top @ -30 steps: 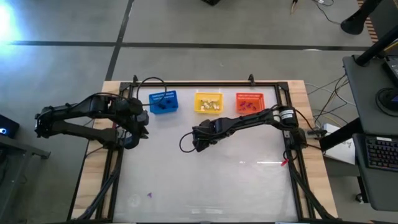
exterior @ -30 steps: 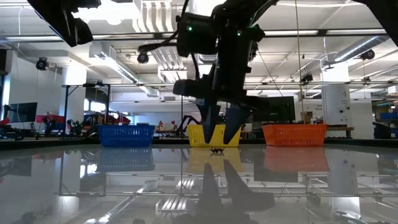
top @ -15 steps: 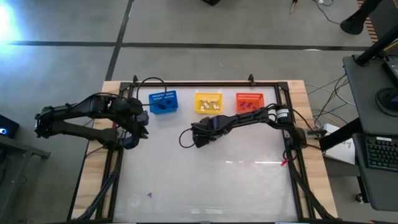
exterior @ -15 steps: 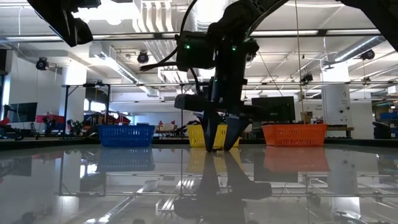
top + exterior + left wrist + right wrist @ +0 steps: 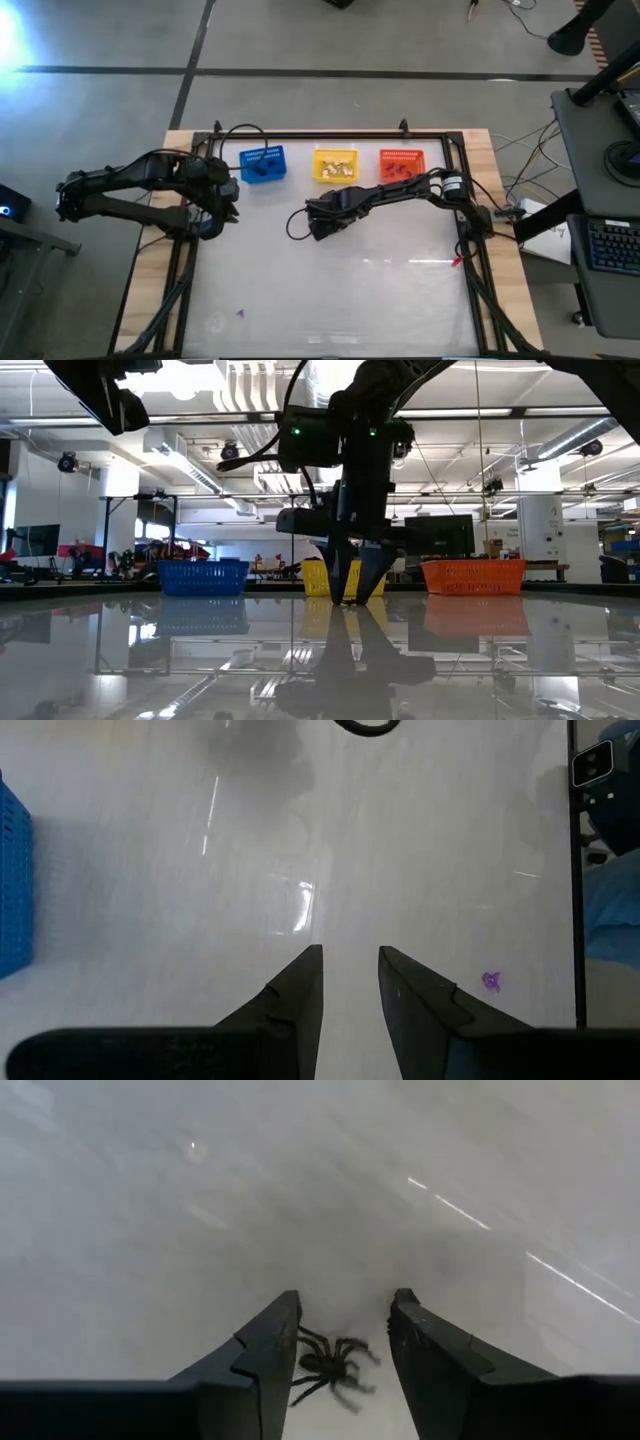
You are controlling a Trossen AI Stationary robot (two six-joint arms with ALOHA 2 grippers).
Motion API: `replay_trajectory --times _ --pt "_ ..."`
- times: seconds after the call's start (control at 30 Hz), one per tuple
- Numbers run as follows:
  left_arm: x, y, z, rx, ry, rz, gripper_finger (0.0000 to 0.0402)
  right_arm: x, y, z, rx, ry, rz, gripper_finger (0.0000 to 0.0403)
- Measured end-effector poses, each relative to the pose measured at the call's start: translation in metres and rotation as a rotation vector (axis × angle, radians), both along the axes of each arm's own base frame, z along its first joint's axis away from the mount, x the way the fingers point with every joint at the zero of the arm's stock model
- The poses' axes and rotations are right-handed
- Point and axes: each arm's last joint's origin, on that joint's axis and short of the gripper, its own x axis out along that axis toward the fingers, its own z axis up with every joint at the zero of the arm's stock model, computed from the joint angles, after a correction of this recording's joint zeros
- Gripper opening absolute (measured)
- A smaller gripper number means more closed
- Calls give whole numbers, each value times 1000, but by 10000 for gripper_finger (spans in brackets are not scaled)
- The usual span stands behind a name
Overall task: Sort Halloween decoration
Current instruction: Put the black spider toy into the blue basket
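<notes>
Spider [image 5: 330,1364]: one, black, between parted fingers of right gripper [image 5: 345,1342], unclamped.

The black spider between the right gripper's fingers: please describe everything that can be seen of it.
The black spider is a tiny dark trinket, plastic by its look, with a small round body and thin legs spread outward. It lies flat on the glossy white table, between the two dark fingers of the right gripper, which stand apart on either side of it. Some legs reach close to the fingers; whether they touch cannot be told. It is not lifted.
</notes>
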Motion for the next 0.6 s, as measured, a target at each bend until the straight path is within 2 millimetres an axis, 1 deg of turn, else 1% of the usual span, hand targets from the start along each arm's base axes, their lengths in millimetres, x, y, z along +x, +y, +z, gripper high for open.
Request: replay_trajectory --times 0.23,0.37,0.6 --pt "0 0 0 -1 0 1 82 -5 5 14 23 63 48 183" --pt "0 0 0 -2 1 3 82 -5 7 15 8 57 51 187" --pt "0 0 0 -2 1 3 82 -8 13 12 55 90 24 187"
